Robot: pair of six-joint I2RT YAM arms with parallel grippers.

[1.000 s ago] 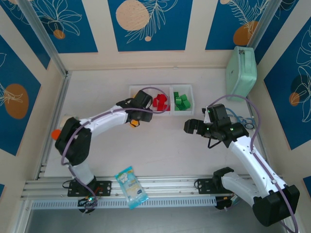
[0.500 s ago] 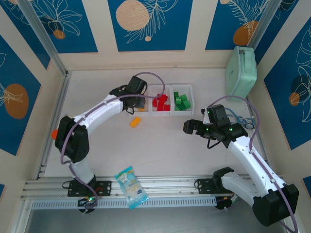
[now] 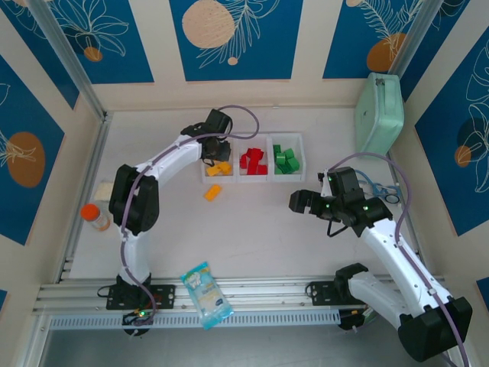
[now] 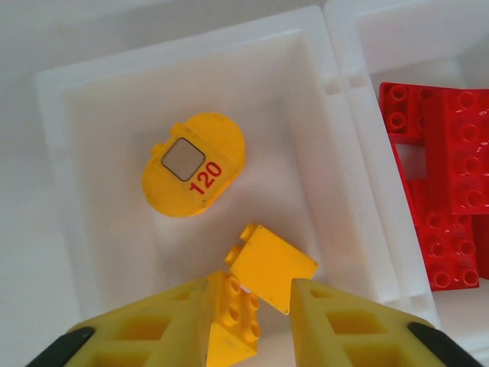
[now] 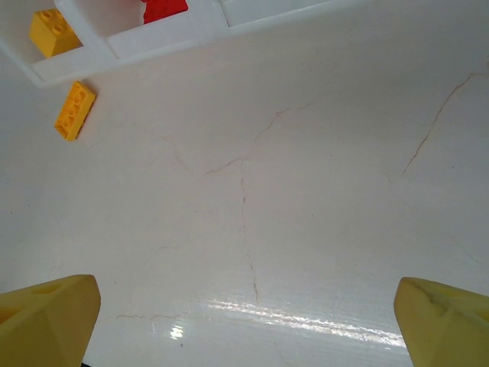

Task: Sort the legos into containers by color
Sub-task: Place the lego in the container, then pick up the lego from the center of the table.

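Note:
The white three-compartment tray (image 3: 235, 138) lies at the back middle. Its left compartment (image 4: 92, 176) holds a round yellow piece marked 120 (image 4: 194, 164), a flat yellow lego (image 4: 271, 267) and a studded yellow lego (image 4: 233, 313). Red legos (image 3: 254, 160) fill the middle compartment, green legos (image 3: 286, 159) the right one. My left gripper (image 4: 252, 294) hangs open over the left compartment, the studded lego lying below its left finger. One yellow lego (image 3: 212, 192) lies on the table before the tray. My right gripper (image 3: 299, 200) hovers open over bare table.
A mint-green lidded case (image 3: 380, 113) stands at the back right. An orange-capped bottle (image 3: 95, 216) sits by the left wall. A snack packet (image 3: 205, 294) lies at the near rail. In the right wrist view the loose yellow lego (image 5: 74, 111) lies just outside the tray rim (image 5: 191, 34).
My left arm shifted from above the tray's front edge back over the left compartment. A yellow lego stayed on the table. The right arm barely moved.

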